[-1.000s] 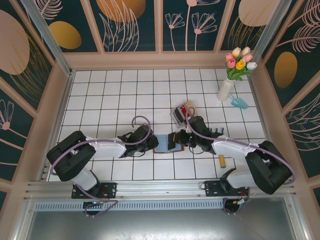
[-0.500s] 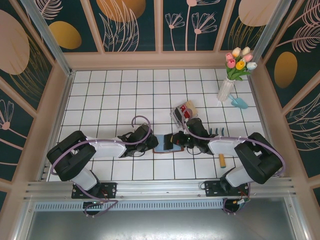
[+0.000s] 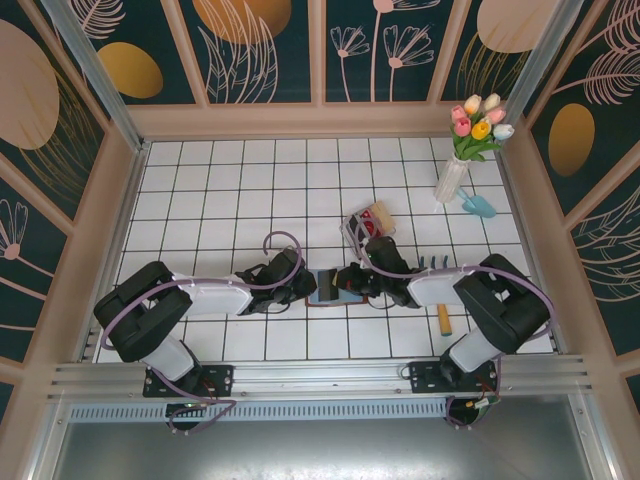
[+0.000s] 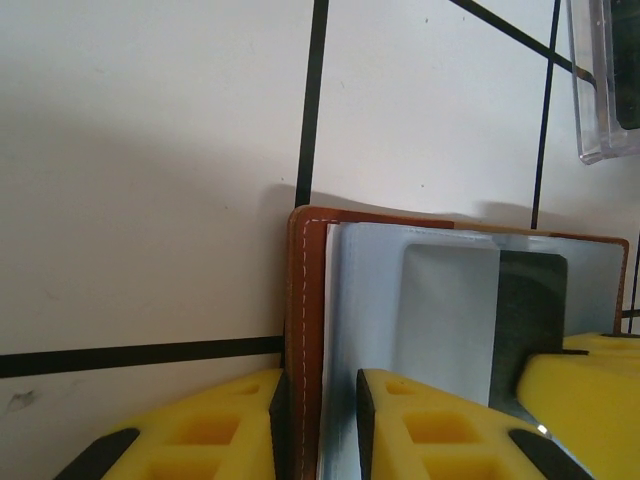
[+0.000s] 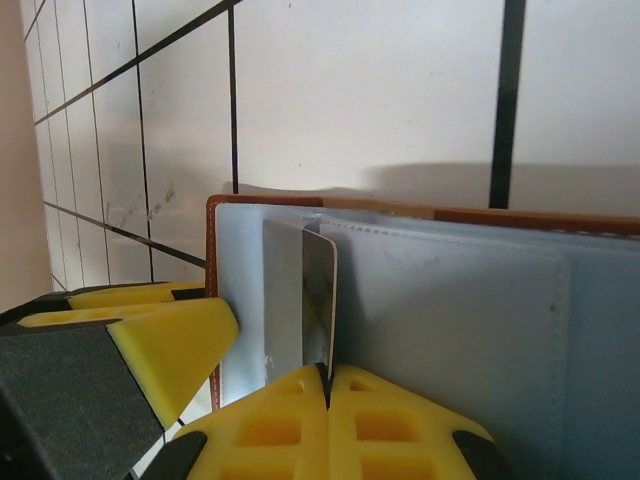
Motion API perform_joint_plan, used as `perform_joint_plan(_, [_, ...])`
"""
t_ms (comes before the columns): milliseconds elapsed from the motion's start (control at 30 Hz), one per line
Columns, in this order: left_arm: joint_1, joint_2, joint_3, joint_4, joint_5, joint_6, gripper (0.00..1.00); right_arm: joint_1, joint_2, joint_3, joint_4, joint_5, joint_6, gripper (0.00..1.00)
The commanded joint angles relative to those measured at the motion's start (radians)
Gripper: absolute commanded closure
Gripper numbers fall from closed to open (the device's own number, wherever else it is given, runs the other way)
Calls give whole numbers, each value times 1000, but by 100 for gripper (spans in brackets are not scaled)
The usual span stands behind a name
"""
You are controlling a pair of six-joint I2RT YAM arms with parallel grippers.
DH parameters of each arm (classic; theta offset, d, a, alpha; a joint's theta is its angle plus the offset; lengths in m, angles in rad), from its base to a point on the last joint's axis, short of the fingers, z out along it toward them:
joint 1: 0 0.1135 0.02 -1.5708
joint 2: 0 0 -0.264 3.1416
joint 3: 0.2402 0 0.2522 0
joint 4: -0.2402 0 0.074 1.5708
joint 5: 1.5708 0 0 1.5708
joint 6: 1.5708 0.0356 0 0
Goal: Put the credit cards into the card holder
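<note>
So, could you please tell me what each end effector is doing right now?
Left end effector: part open, astride the wallet at its brown edge.
Right end effector: closed, pinching a pale card.

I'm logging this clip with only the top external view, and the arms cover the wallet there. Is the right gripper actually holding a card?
Observer: Yes. The right wrist view shows the right gripper shut on a pale card, which stands on edge over the open card holder. I cannot tell how far the card sits in a slot.
Operator: What is the left arm doing?
Observer: In the left wrist view, the left gripper is part open, with the card holder's brown stitched edge between its yellow fingers, not pinched.
</note>
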Motion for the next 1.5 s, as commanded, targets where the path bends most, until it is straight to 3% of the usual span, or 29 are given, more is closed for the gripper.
perform_joint_plan(0, [1, 32, 2, -9, 7, -4, 73, 38, 52, 44, -20, -30, 18, 96])
perform_joint_plan(133, [1, 32, 2, -12, 6, -5, 73, 48, 65, 76, -61, -24, 14, 91])
perform_joint_plan(400, [0, 25, 0, -28, -6, -8, 73, 39, -53, 135, -343, 126, -78, 73])
perform_joint_plan(800, [1, 32, 2, -11, 9, -3, 74, 51, 49, 160, -238, 10, -59, 91])
perform_joint_plan(1000, [2, 32, 3, -8, 9, -2, 74, 79, 73, 211, -232, -32, -88, 90])
perform_joint_plan(1300, [1, 33, -12, -47, -25, -18, 75, 76, -54, 249, -597, 270, -179, 82])
perform_joint_plan(1467, [1, 42, -20, -47, -28, -19, 76, 61, -18, 227, -709, 388, -181, 83])
